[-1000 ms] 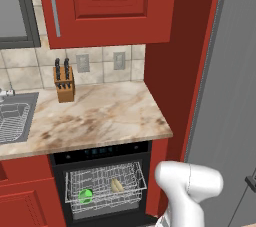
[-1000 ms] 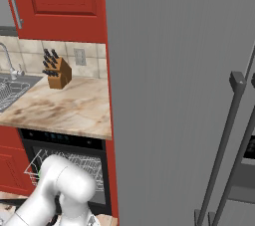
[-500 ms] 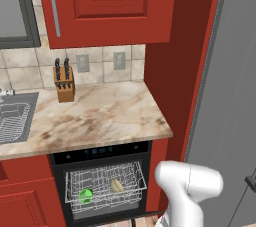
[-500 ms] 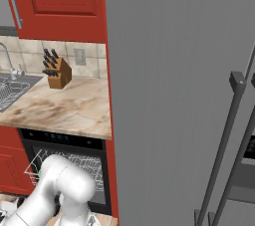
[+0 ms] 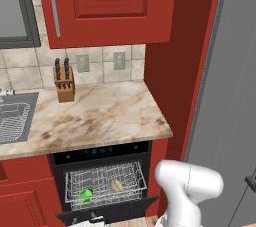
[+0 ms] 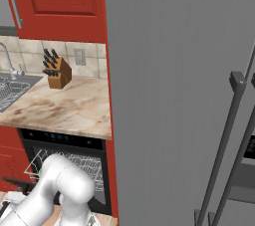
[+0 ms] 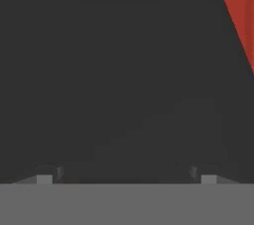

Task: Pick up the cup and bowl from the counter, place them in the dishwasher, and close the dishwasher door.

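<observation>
The dishwasher (image 5: 102, 152) stands open under the counter (image 5: 100, 118), with its wire rack (image 5: 105, 183) in view. Inside the rack the green cup (image 5: 85, 195) sits at the left and the olive-tan bowl (image 5: 117, 186) at the middle. The dishwasher door (image 5: 112, 210) hangs partly lowered below the rack. In the hand view its flat dark panel (image 7: 119, 80) lies very close in front of my gripper (image 7: 126, 179). The gripper is open, its two fingertips set wide apart with nothing between them. A red cabinet (image 7: 240, 11) shows at the upper right of that view.
A knife block (image 5: 64, 83) stands at the back of the counter and a steel sink (image 5: 15, 118) lies at the left. A tall grey refrigerator (image 6: 179, 95) with a bar handle (image 6: 224, 145) fills the right. My arm's elbow (image 5: 190, 183) sits right of the dishwasher.
The dishwasher door has come partway up. The arm's elbow has shifted very slightly, and the cup and bowl stay in the rack.
</observation>
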You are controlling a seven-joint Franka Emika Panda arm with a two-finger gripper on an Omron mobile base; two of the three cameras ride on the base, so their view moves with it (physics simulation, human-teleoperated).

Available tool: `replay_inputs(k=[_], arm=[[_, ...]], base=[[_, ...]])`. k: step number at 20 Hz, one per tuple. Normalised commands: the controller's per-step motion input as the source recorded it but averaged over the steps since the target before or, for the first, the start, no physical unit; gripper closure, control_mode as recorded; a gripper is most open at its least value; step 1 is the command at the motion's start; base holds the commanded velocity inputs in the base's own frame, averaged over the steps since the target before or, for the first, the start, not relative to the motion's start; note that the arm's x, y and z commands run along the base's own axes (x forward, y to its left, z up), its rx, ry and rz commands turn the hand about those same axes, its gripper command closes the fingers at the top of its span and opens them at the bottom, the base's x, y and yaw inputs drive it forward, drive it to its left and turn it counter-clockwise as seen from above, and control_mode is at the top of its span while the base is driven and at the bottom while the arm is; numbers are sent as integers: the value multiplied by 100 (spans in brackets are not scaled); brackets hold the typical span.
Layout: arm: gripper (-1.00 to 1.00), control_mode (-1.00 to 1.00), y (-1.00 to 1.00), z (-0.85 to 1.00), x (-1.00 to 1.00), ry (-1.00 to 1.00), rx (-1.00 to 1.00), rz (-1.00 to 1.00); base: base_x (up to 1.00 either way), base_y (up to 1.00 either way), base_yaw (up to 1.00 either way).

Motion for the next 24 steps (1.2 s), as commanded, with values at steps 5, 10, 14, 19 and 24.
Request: replay_inputs(k=[5,10,14,19,24], arm=[[-100,-100,0,0,66,-16,-23,2],[-100,-100,0,0,65,-15,-22,0],[-100,-100,-5,0,63,-15,-21,0],[-100,-100,-15,0,62,-15,-22,0],[-100,-100,-26,0,69,-14,-22,0]], base=[[0,0,0],[0,0,0],[0,0,0],[0,0,0],[0,0,0]])
